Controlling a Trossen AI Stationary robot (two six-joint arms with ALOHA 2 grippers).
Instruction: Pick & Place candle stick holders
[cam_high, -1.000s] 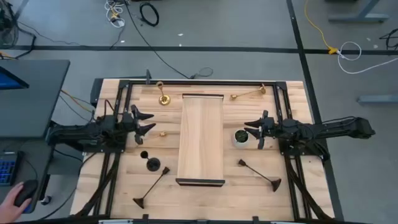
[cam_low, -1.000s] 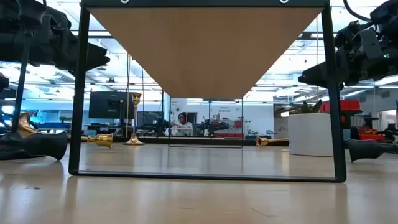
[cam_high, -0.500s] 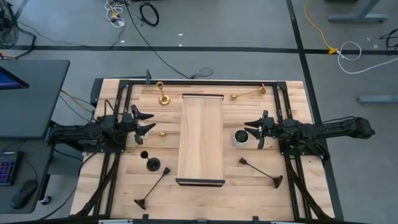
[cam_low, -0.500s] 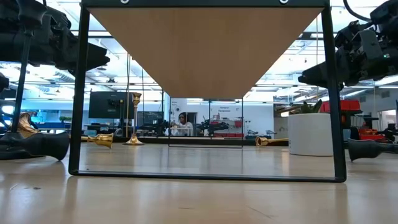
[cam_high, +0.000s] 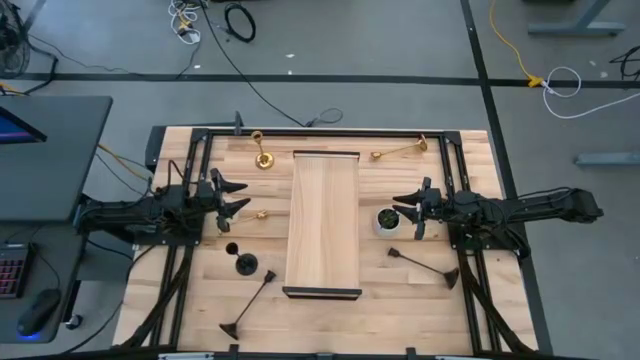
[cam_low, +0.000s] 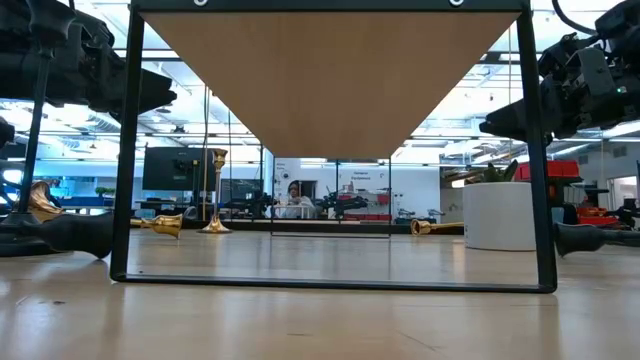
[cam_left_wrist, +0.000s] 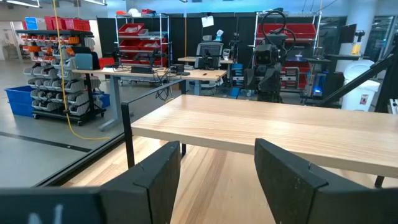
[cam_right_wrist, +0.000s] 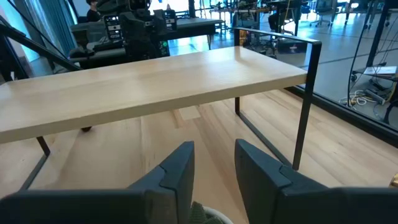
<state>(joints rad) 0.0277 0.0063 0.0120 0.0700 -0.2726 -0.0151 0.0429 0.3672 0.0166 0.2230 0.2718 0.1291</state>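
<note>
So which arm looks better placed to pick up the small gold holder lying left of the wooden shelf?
Left, probably. The left tool, open, hovers just beside the small gold holder. The right tool, also open, sits across the wooden shelf by the white pot.

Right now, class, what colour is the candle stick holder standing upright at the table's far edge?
Shiny brass-gold: the upright holder, clearest in the high view.

I see a wooden shelf (cam_low: 335, 70) on black legs, a white pot (cam_low: 497, 214), and gold candle holders (cam_low: 214, 190) far back.
</note>
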